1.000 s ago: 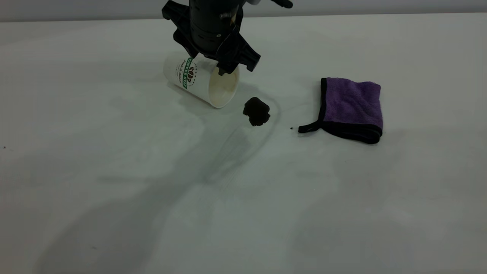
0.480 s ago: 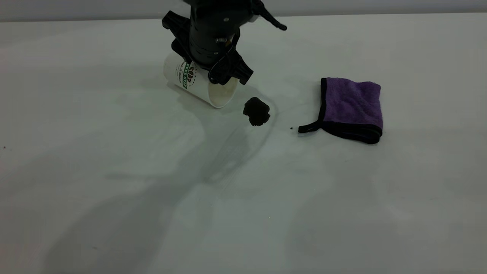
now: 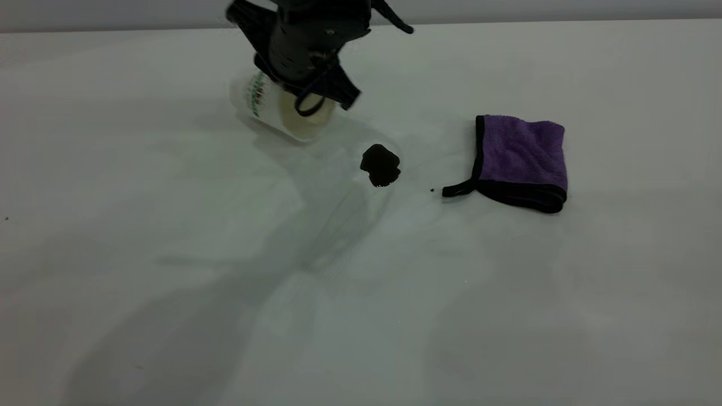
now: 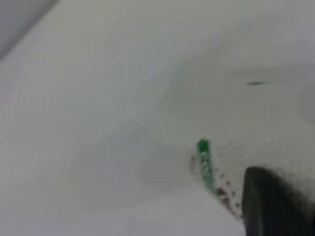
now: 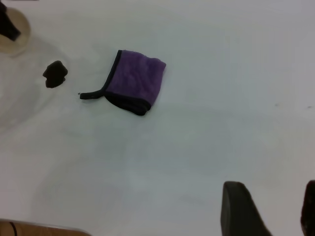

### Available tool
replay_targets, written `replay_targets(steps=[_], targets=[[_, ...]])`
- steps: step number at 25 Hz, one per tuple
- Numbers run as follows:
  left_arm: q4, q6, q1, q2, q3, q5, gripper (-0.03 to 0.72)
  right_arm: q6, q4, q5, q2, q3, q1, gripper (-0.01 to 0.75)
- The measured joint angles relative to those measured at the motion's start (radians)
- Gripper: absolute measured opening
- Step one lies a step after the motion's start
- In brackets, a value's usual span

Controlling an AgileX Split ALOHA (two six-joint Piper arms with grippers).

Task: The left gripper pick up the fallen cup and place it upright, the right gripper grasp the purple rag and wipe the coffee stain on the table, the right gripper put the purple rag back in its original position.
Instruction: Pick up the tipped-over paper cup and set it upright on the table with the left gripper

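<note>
The cup is gripped at its rim by the left claw and held tilted above the table, presumably for righting. The stain and rag lie untouched nearby. The right claw is held open, well apart.

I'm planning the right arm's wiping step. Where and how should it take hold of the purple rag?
Judging by its pose, come straight down onto the purple rag: it lies folded flat on the table, so pinch across the thick black-edged fold nearest the camera, not the thin strap loop.
</note>
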Motion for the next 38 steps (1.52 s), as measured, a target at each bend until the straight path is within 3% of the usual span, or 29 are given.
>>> replay_targets(steps=[2,6,15,19,26,38], targets=[[-0.005,0.066,0.001,-0.014,0.0,0.068,0.026,0.0,0.0,0.0,0.0,0.0,0.0,0.345],[-0.136,0.253,0.031,-0.071,0.0,0.106,0.008,0.0,0.0,0.0,0.0,0.0,0.0,0.345],[-0.859,0.933,0.245,-0.165,-0.14,0.201,0.007,0.0,0.0,0.0,0.0,0.0,0.0,0.345],[-1.076,1.099,0.32,-0.163,-0.168,0.204,0.007,0.0,0.0,0.0,0.0,0.0,0.0,0.345],[-1.136,1.152,0.404,-0.103,-0.17,0.195,0.007,0.0,0.0,0.0,0.0,0.0,0.0,0.345],[-1.155,1.159,0.409,-0.066,-0.177,0.162,0.029,0.0,0.0,0.0,0.0,0.0,0.0,0.345]])
